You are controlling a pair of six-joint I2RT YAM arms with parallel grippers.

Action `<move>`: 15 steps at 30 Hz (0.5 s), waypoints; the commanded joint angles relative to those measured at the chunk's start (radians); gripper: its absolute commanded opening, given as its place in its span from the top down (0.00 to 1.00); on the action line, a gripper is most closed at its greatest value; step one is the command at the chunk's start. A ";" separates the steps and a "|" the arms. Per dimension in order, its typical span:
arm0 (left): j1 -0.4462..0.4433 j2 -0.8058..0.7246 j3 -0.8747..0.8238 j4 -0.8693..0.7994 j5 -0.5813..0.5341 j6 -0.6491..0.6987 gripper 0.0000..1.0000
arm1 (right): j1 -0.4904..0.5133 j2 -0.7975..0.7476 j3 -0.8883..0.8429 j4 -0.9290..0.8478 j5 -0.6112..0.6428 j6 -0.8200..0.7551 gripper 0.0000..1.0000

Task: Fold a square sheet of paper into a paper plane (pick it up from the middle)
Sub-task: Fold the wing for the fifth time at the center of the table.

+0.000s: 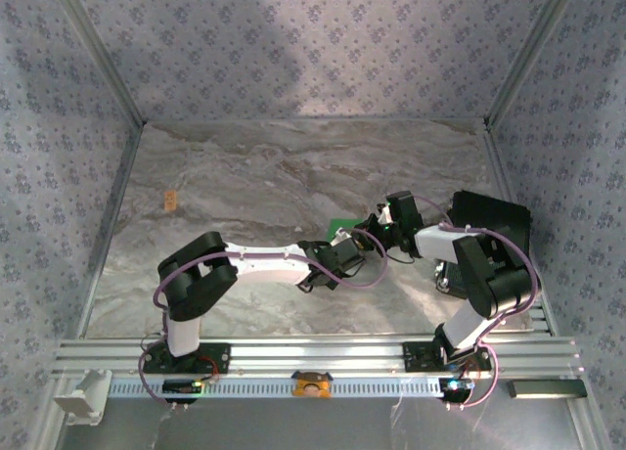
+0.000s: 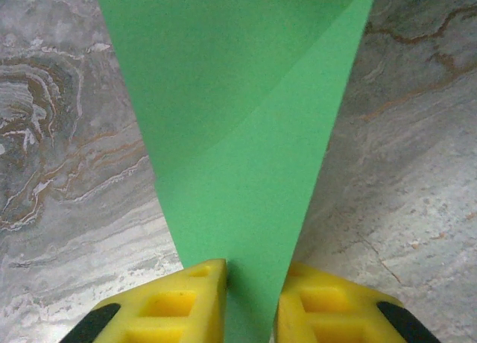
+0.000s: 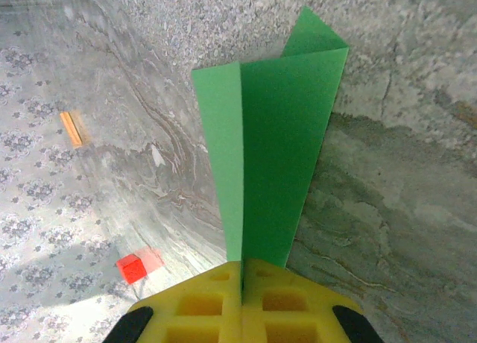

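Note:
The square sheet of paper (image 1: 341,224) is bright green and folded into a long, narrow tapering shape, held above the marbled table near its middle. In the right wrist view the paper (image 3: 276,149) shows a centre crease with a flap on each side, and my right gripper (image 3: 242,287) is shut on its narrow end. In the left wrist view the paper (image 2: 238,119) tapers down into the gap of my left gripper (image 2: 252,302), whose yellow fingers (image 2: 186,306) stand slightly apart on either side of it. From above, the left gripper (image 1: 344,247) and right gripper (image 1: 377,227) meet at the paper.
A small red block (image 3: 131,268) lies on the table to the left in the right wrist view. A small orange piece (image 1: 169,199) sits near the left wall. A black box (image 1: 494,220) stands behind the right arm. Patterned walls enclose the table.

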 commanded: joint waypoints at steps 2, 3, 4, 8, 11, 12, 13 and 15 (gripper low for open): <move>-0.011 -0.024 0.003 0.009 -0.023 -0.002 0.77 | 0.008 -0.016 0.022 -0.026 0.006 0.011 0.98; -0.010 -0.023 0.006 0.005 -0.024 -0.004 0.77 | 0.008 -0.016 0.021 -0.026 0.006 0.011 0.98; -0.011 -0.022 0.006 0.003 -0.027 -0.004 0.77 | 0.008 -0.014 0.022 -0.026 0.008 0.011 0.98; -0.011 -0.023 0.005 0.008 -0.027 -0.004 0.78 | 0.010 -0.013 0.022 -0.024 0.008 0.013 0.98; -0.010 -0.023 0.002 0.008 -0.029 -0.005 0.81 | 0.010 -0.012 0.022 -0.023 0.008 0.013 0.98; -0.011 -0.023 0.003 0.009 -0.029 -0.007 0.82 | 0.011 -0.013 0.022 -0.026 0.008 0.013 0.97; -0.011 -0.022 0.003 0.010 -0.027 -0.007 0.82 | 0.010 -0.013 0.021 -0.027 0.008 0.012 0.97; -0.011 -0.021 0.006 0.009 -0.024 -0.007 0.82 | 0.012 -0.013 0.020 -0.027 0.007 0.011 0.97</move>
